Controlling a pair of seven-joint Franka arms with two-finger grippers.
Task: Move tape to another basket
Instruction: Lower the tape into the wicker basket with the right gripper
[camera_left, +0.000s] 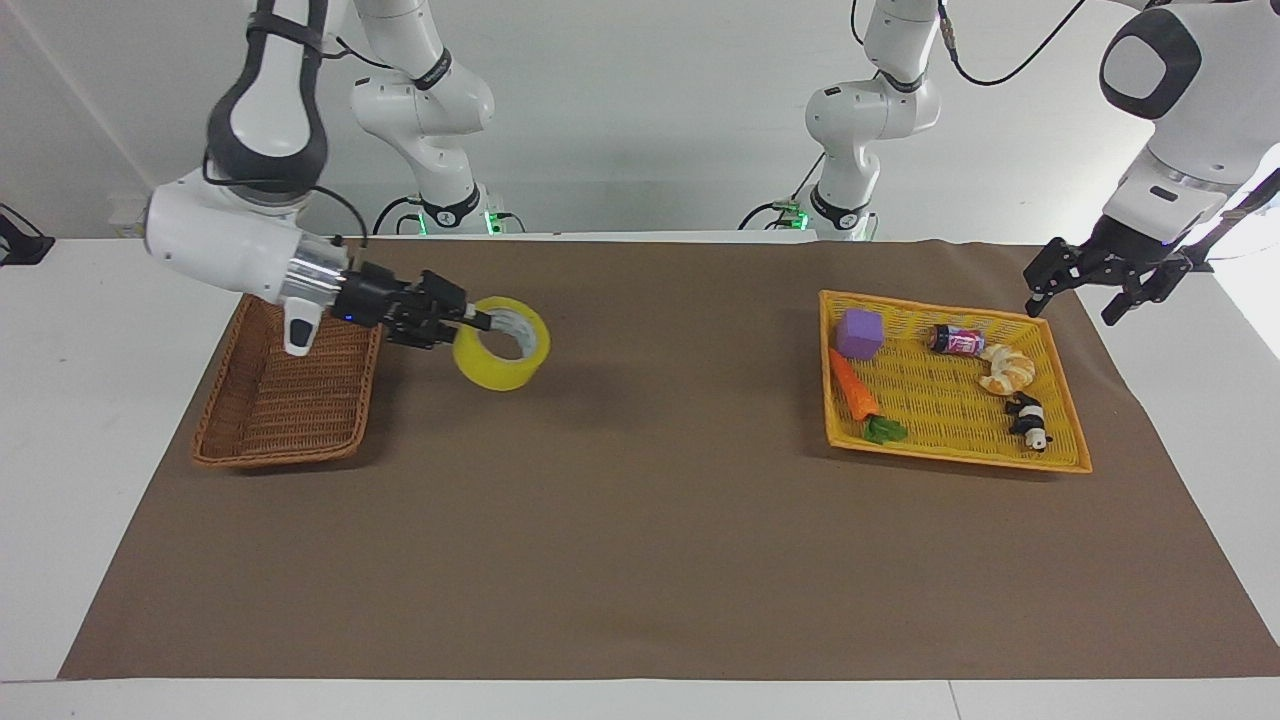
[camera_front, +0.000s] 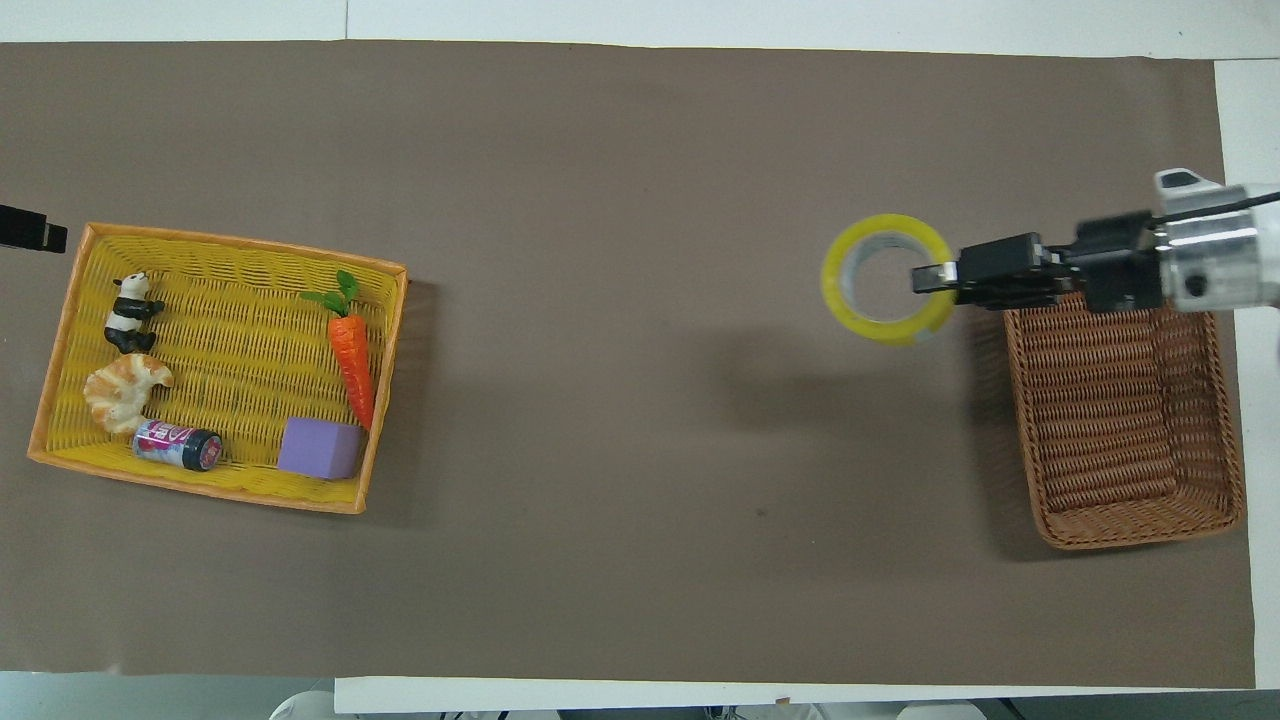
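Observation:
My right gripper (camera_left: 478, 322) is shut on the rim of the yellow tape roll (camera_left: 500, 343), one finger inside the ring. It holds the roll in the air over the brown mat, just beside the brown wicker basket (camera_left: 270, 455), on the side toward the table's middle. In the overhead view the tape (camera_front: 885, 293) hangs from the right gripper (camera_front: 930, 278) next to the basket's (camera_front: 1130, 530) corner farthest from the robots. My left gripper (camera_left: 1105, 285) is open and empty, raised beside the yellow tray toward the left arm's end of the table; only its tip (camera_front: 30, 228) shows overhead.
A yellow mesh tray (camera_left: 950, 455) holds a purple cube (camera_left: 859, 333), a carrot (camera_left: 855, 390), a small can (camera_left: 955, 340), a croissant (camera_left: 1005, 370) and a panda toy (camera_left: 1028, 420). The wicker basket holds nothing. A brown mat (camera_left: 640, 520) covers the table.

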